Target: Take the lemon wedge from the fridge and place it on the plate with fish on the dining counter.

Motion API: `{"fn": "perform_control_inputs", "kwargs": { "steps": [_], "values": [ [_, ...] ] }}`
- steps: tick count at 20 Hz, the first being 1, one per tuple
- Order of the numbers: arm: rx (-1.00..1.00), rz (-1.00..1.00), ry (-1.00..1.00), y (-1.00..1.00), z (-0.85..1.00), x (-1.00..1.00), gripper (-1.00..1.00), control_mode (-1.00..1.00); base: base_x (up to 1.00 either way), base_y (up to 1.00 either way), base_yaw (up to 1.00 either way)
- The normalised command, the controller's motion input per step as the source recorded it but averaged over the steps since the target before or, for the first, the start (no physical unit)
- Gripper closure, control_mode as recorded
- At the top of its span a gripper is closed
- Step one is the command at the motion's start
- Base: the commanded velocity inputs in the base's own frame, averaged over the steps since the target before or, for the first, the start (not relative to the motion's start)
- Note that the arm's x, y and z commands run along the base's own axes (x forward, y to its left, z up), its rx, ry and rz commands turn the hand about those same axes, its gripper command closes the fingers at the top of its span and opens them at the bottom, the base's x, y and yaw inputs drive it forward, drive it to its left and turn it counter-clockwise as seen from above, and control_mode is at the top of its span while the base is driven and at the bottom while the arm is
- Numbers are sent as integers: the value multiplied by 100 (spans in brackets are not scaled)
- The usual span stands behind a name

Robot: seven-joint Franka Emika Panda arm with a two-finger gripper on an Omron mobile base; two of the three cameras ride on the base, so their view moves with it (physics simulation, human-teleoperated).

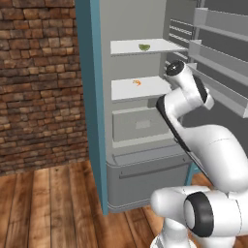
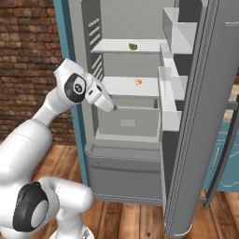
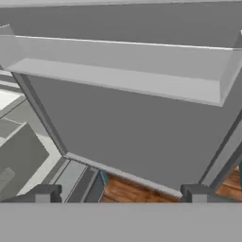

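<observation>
The pincer (image 3: 120, 194) sits spread and empty, facing the fridge (image 2: 140, 28) door's inner bins. Swing it up and toward the open shelves: the lemon wedge (image 2: 133, 46) lies well above it, on the top shelf, beyond the orange curl (image 2: 138, 82).

Cut off and too small
The fridge (image 2: 140, 140) ran past the top edge; the lemon wedge (image 2: 133, 46) was too small to make out.

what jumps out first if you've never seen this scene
The fridge stands wide open, its door swung out to the right. Inside, a tiny lemon wedge lies on the upper shelf and a small orange item on the shelf below. The white arm reaches toward the opening, its gripper open.
</observation>
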Motion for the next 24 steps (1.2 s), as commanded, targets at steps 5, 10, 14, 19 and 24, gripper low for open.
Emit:
{"fn": "perform_control_inputs", "kwargs": {
  "steps": [5,10,14,19,24],
  "values": [
    [9,53,-3,0,-49,-2,-100,-100,0,0,0],
    [4,7,-3,4,-3,6,-100,-100,0,0,0],
    [6,0,0,29,0,43,-100,-100,0,0,0],
    [10,0,0,19,0,91,-100,-100,0,0,0],
    [14,27,-1,-3,4,0,-100,-100,0,0,0]
  ]
}}
